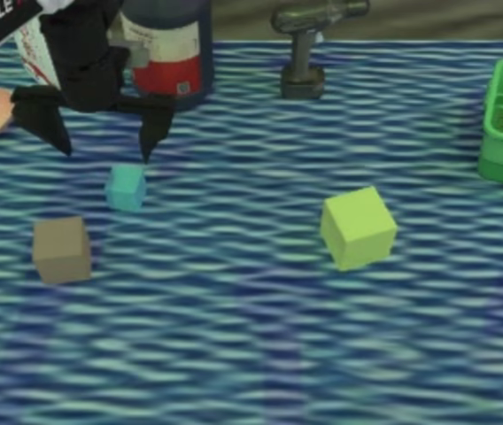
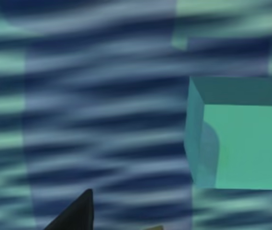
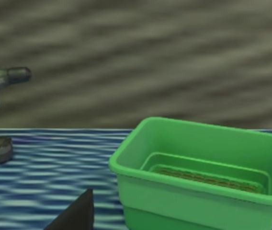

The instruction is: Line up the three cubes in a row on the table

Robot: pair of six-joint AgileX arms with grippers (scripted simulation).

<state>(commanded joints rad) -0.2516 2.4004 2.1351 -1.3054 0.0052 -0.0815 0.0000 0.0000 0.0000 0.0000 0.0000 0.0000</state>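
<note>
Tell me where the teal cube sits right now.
In the top view the teal cube sits left of centre on the table, just below the open left gripper, with the tan-olive cube nearest, lower left, apart from it.

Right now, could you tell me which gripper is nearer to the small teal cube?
Left. The left gripper hangs open just behind the small teal cube, its fingers not touching it. The right gripper is outside the top view, off beside the green basket at the table's right edge.
</note>
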